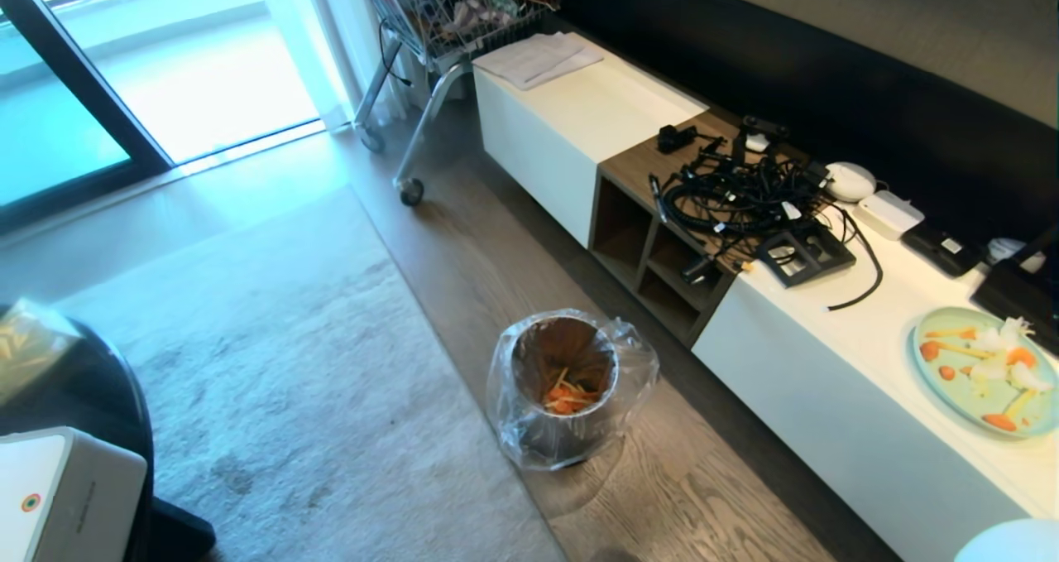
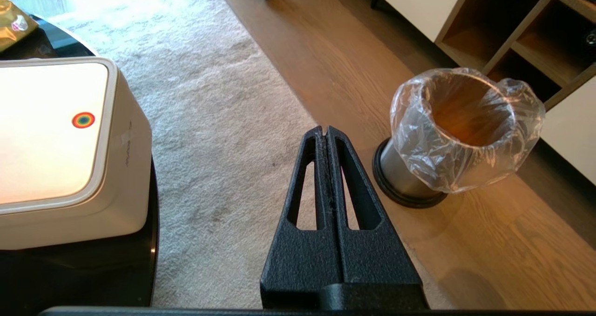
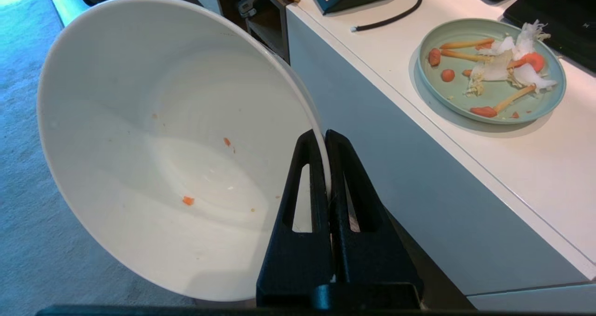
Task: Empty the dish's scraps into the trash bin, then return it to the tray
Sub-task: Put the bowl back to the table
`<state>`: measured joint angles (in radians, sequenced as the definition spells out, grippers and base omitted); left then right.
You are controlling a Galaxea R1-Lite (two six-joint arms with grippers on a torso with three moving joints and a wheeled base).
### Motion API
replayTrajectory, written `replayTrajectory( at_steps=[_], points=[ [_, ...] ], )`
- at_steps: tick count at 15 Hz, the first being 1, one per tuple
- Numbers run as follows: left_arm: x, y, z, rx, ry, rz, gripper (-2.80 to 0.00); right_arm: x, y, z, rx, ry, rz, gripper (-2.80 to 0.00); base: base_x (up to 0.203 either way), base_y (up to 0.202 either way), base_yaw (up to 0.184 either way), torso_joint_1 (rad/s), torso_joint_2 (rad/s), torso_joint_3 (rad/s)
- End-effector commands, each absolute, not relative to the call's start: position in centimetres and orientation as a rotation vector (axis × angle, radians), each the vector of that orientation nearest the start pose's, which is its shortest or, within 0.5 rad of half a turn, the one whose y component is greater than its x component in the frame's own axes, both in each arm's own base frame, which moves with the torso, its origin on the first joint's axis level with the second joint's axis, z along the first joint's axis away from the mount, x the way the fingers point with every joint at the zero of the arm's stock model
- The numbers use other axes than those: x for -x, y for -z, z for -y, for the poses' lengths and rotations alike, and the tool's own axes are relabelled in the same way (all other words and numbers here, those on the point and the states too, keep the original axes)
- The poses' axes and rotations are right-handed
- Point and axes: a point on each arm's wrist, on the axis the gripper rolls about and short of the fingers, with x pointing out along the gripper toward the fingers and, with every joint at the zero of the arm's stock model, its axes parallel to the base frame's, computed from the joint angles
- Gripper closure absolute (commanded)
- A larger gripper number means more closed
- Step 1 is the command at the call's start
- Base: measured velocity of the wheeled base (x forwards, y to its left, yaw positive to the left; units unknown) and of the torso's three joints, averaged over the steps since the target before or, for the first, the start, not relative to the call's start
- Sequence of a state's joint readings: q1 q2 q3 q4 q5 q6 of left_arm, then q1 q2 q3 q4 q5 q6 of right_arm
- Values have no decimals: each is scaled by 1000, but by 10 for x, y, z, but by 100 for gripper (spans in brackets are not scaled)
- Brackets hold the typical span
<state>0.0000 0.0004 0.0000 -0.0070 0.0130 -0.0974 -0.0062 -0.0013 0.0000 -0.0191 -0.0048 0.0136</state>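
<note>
I am in a home's living room: a pale rug (image 1: 273, 363) lies on wood-plank flooring (image 1: 703, 496), a sliding glass door (image 1: 74, 115) opens to a bright balcony, and a long low white media cabinet (image 1: 571, 123) with open wooden cubbies runs along a dark wall (its top carries tangled cables (image 1: 745, 194), small devices and a green plate (image 1: 984, 372) of food scraps).
</note>
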Motion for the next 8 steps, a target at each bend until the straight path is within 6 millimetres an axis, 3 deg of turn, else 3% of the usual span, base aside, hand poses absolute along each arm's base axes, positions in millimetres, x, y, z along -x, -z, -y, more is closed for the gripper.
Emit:
replayTrajectory(
  at_steps=[1, 8],
  points=[
    [23, -76, 0, 100, -13, 8, 0, 23, -78, 0, -14, 11, 20, 0, 0, 0, 0, 2, 2, 205],
    [23, -76, 0, 100, -13, 8, 0, 23, -78, 0, -14, 11, 20, 0, 0, 0, 0, 4, 1, 202]
  ],
)
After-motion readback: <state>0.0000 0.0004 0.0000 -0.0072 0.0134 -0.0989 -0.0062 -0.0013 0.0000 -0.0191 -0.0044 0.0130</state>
